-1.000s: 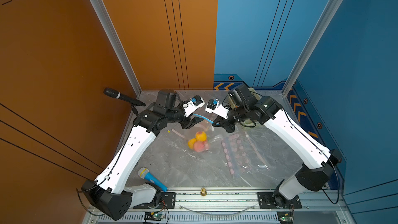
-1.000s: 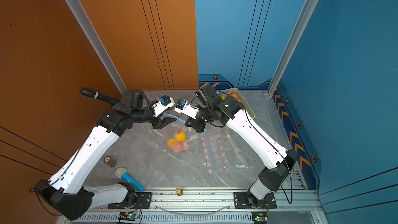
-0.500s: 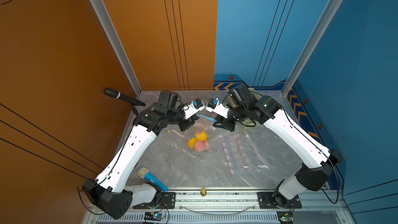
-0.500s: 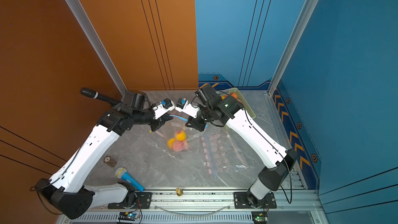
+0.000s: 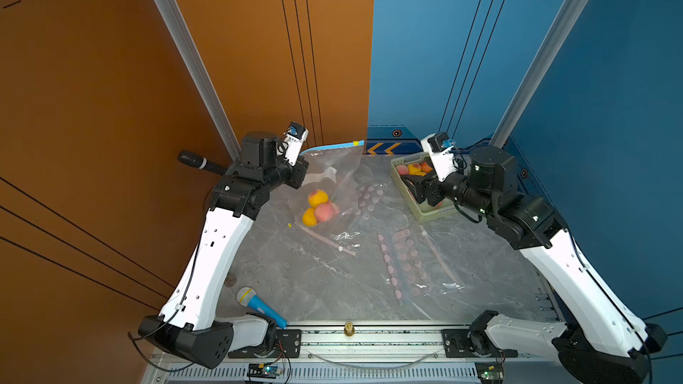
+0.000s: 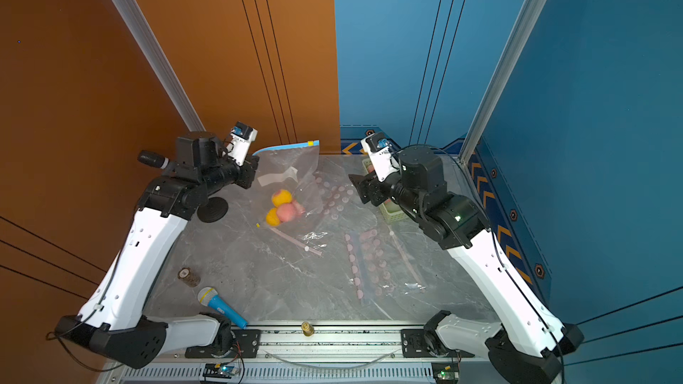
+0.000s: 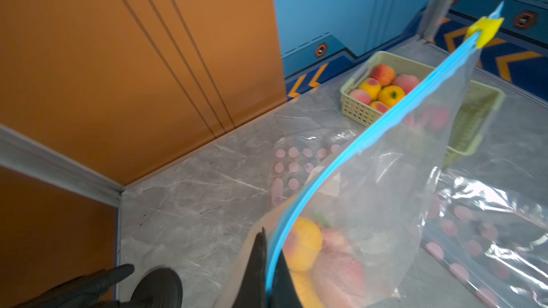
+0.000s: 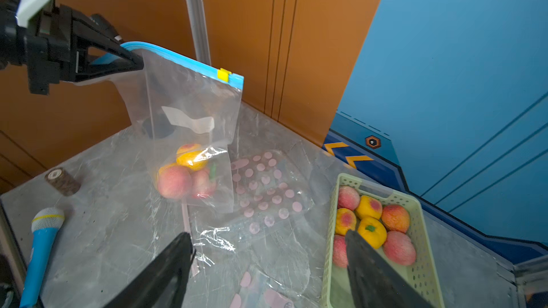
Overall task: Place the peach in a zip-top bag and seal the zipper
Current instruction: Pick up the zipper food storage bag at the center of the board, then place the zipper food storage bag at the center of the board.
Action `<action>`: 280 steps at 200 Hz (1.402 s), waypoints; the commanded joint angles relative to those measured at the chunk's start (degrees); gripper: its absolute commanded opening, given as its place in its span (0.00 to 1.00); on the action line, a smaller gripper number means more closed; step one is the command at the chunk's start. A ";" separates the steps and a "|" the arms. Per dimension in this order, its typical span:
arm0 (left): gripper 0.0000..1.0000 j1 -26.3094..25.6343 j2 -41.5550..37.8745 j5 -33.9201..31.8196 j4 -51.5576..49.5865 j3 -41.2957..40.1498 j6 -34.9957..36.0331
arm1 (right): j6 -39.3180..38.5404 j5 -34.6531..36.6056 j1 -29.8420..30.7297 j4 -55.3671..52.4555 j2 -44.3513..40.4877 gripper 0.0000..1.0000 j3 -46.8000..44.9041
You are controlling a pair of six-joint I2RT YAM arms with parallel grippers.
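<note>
- Left gripper (image 8: 130, 60): clamps zip-top bag (image 8: 192, 105) by its zipper end, 11 o'clock on table (image 5: 314, 282); peach (image 8: 175, 182) inside.
- Right gripper (image 8: 267, 238): just released, jaws apart, back toward 2 o'clock; slider (image 8: 224, 74) at far end, seal seemingly complete.

A clear zip-top bag (image 5: 334, 175) containing 4 peaches (image 5: 320, 207) is held by its blue edge at the left end effector (image 5: 302, 159). The right end effector (image 5: 413, 185) is positioned over a green basket (image 5: 430, 214).

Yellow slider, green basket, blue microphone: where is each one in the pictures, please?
yellow slider (image 8: 224, 74), right wrist view, on its middle.
green basket (image 7: 355, 111), left wrist view, on its perforated side wall.
blue microphone (image 5: 266, 311), in a top view, on its blue handle.
</note>
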 commanded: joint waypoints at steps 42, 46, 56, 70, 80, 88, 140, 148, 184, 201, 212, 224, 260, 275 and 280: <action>0.00 6.02 10.89 -14.52 5.08 6.42 -11.31 | 7.29 5.76 -0.77 2.98 -2.10 1.00 -5.49; 0.00 6.04 11.42 -15.46 4.91 7.12 -11.11 | 7.39 5.82 -0.75 2.99 -2.16 1.00 -5.76; 0.00 6.03 12.90 -17.60 4.72 8.59 -10.58 | 7.58 5.84 -0.77 3.15 -2.40 1.00 -6.45; 0.00 6.08 14.34 -20.00 4.71 10.07 -10.11 | 7.99 5.82 -0.72 3.25 -2.84 1.00 -7.39; 0.00 6.03 14.99 -19.98 4.70 10.71 -9.99 | 8.32 5.68 -0.77 3.33 -3.21 1.00 -8.03; 0.00 6.10 15.79 -19.50 4.71 10.88 -10.03 | 8.72 5.57 -0.77 3.42 -3.54 1.00 -8.51; 0.00 5.99 23.77 -15.06 3.13 8.22 -11.30 | 10.62 3.71 -0.70 3.95 -4.39 1.00 -10.27; 0.00 5.96 25.77 -13.80 2.49 8.35 -11.39 | 10.75 3.71 -0.69 4.04 -4.41 1.00 -10.48; 0.00 6.01 34.69 -9.74 -0.69 11.33 -12.44 | 11.21 2.76 -0.75 4.30 -4.42 1.00 -11.28; 0.00 5.89 36.31 -7.57 -1.30 12.52 -13.39 | 11.43 2.78 -0.77 4.31 -4.41 1.00 -11.54; 0.00 5.87 36.44 -6.69 -1.34 12.87 -14.13 | 11.47 3.00 -0.69 4.07 -4.48 1.00 -11.60; 0.02 5.92 35.92 -6.51 -1.36 13.18 -14.53 | 11.51 3.06 -0.70 3.80 -4.49 1.00 -11.64; 0.43 5.94 31.89 -6.64 -2.90 14.21 -14.86 | 11.58 3.67 -0.77 4.11 -4.65 1.00 -12.25; 0.56 5.94 29.42 -6.73 -3.48 14.70 -15.09 | 11.75 3.97 -0.86 4.47 -4.59 1.00 -12.45; 0.60 5.94 28.53 -6.64 -3.71 14.88 -15.03 | 11.77 4.04 -0.78 4.53 -4.58 1.00 -12.57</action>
